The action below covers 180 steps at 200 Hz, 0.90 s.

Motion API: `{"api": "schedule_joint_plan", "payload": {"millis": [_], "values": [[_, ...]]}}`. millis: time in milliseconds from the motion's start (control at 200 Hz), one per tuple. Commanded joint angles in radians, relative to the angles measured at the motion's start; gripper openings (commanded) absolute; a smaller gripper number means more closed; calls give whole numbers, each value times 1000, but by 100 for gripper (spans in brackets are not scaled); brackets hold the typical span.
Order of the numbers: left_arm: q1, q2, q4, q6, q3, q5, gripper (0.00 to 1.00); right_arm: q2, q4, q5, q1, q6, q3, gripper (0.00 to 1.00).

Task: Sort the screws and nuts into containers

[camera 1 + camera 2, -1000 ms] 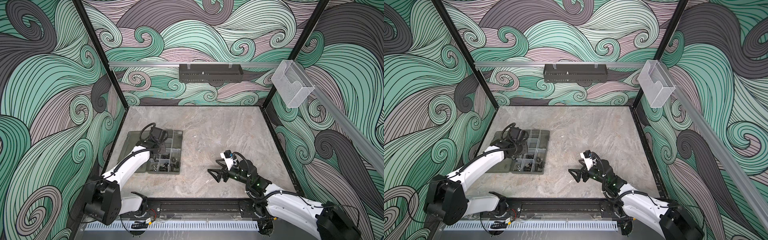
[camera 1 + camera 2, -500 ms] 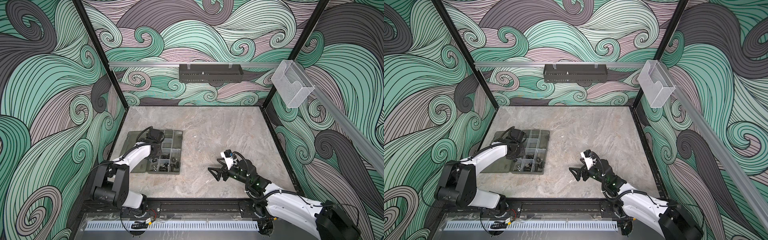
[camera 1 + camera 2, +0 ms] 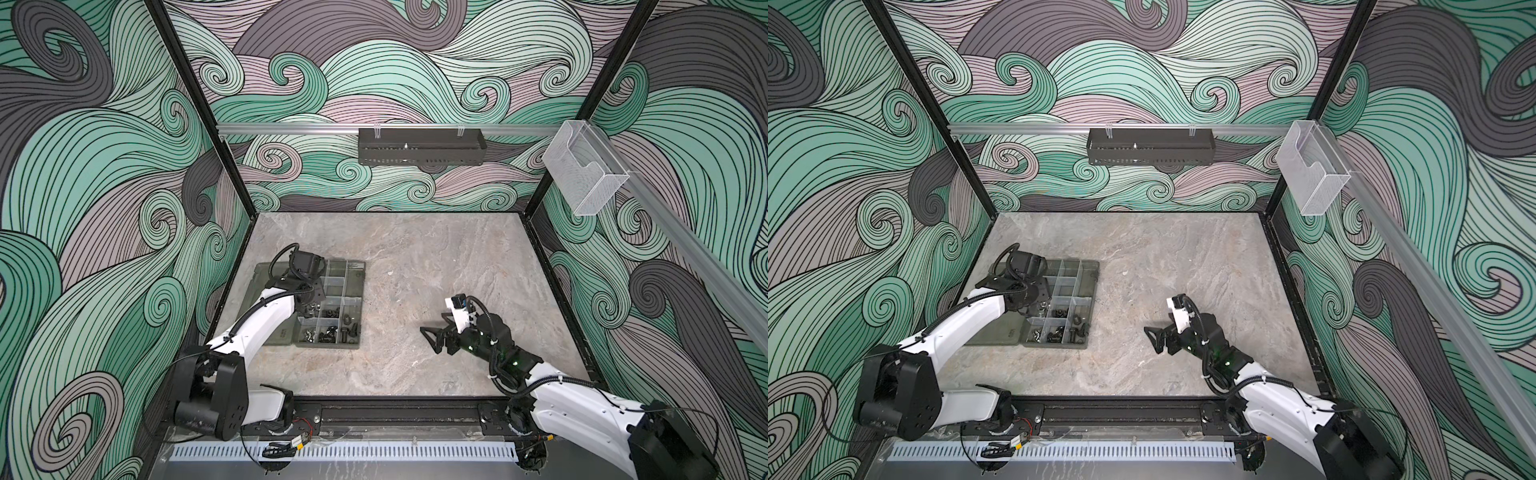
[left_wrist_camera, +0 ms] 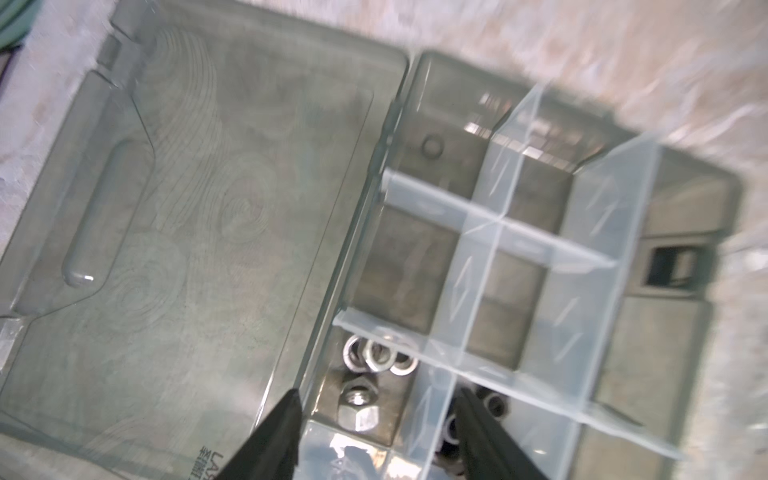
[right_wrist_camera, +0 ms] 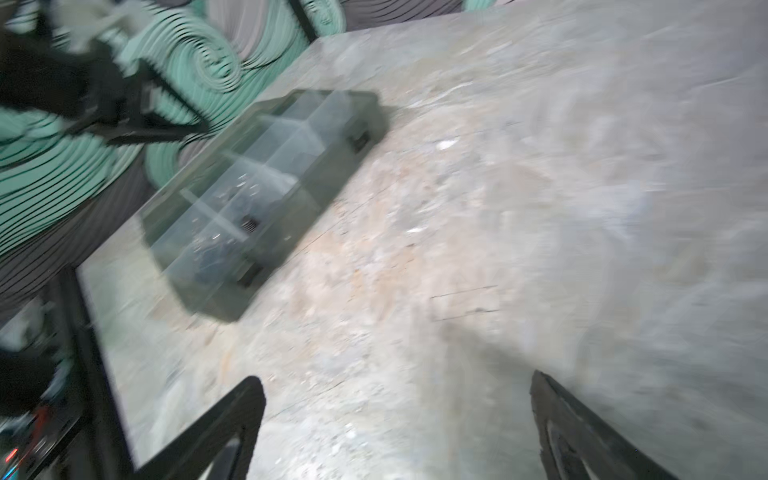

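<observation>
Moving over the organizer box (image 3: 355, 266), the left gripper (image 4: 377, 395), now parted and empty, hangs above silver nuts (image 4: 380, 357) in a compartment (image 4: 330, 395); right gripper (image 5: 395, 379) gapes empty.

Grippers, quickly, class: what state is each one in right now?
Left gripper: open, holding nothing, above the silver nuts.
Right gripper: open, empty, over the table.
</observation>
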Motion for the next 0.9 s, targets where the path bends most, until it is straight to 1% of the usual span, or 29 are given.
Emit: {"api": "schedule_joint_plan", "payload": {"millis": [0,40,80,160,240,280,315,335,350,405,470,515,550,605,645,675,725,801,826,866,896], "values": [[7,-98,95,43,-63,-127,70,-77,-160,188,-138,-15,71,100],[10,-145,149,67,-109,-196,72,-121,-178,258,-177,-46,71,99],[10,-191,203,93,-157,-257,72,-165,-152,346,-211,-8,44,99],[11,-270,331,166,-252,-358,75,-236,-46,346,-275,7,-22,99],[13,-315,427,221,-324,-438,79,-253,-88,404,-285,-14,4,99],[15,-327,462,230,-351,-453,81,-244,-104,423,-288,-50,21,99],[17,-326,522,257,-383,-459,83,-227,-113,442,-290,-106,41,99],[19,-323,559,275,-402,-461,90,-213,-119,461,-291,-134,52,99],[21,-317,584,284,-414,-463,92,-202,-123,475,-294,-152,61,99],[29,-287,669,324,-448,-462,94,-151,-117,511,-311,-214,79,99],[48,-227,773,365,-483,-464,96,-67,-16,485,-345,-287,60,99],[75,-175,846,365,-502,-442,97,-8,51,454,-372,-301,45,99],[94,-136,908,390,-508,-422,99,40,105,433,-392,-301,35,99],[108,-112,885,387,-478,-390,98,118,227,400,-414,-299,6,99],[125,-95,931,391,-482,-356,99,182,343,369,-431,-295,-15,99],[137,-90,950,383,-484,-330,99,209,378,346,-434,-296,-12,99],[167,-81,1007,356,-501,-256,99,249,407,294,-441,-320,4,99],[214,-62,1098,306,-526,-96,99,336,533,260,-448,-351,6,99],[221,-47,1110,317,-518,-64,99,354,551,249,-449,-362,9,99],[225,-32,1084,338,-496,-34,99,373,568,229,-455,-381,18,99],[229,-17,1117,371,-496,-4,99,393,574,227,-457,-390,27,99]]}}
